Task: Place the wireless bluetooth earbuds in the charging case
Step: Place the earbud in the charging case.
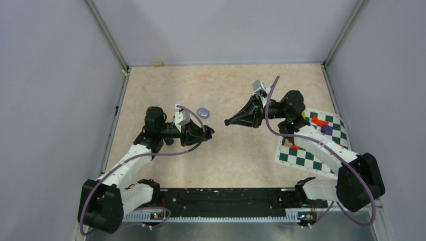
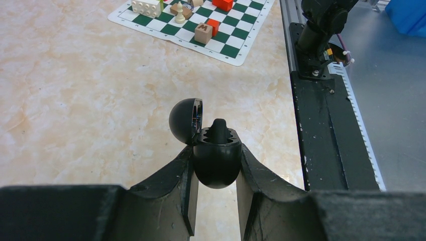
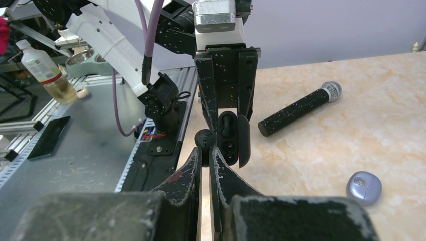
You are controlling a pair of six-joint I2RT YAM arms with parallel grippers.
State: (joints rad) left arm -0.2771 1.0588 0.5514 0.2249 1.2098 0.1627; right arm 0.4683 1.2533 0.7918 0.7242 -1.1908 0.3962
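My left gripper [image 2: 216,151] is shut on the black oval charging case [image 2: 216,168] and holds it above the table with its lid [image 2: 184,120] swung open. A black earbud [image 2: 218,129] stands up out of the case's cavity. My right gripper [image 3: 205,148] is shut on a second glossy black earbud [image 3: 204,137], held a little short of the open case [image 3: 228,138] and higher than it. From above, the two grippers [image 1: 207,132] [image 1: 227,122] face each other, tips almost meeting. No pale purple earbuds show.
A closed pale purple case [image 1: 203,112] lies on the table behind the left gripper and also shows in the right wrist view [image 3: 363,187]. A black microphone [image 3: 299,109] lies beyond it. A checkered mat [image 1: 301,159] with coloured blocks is at the right.
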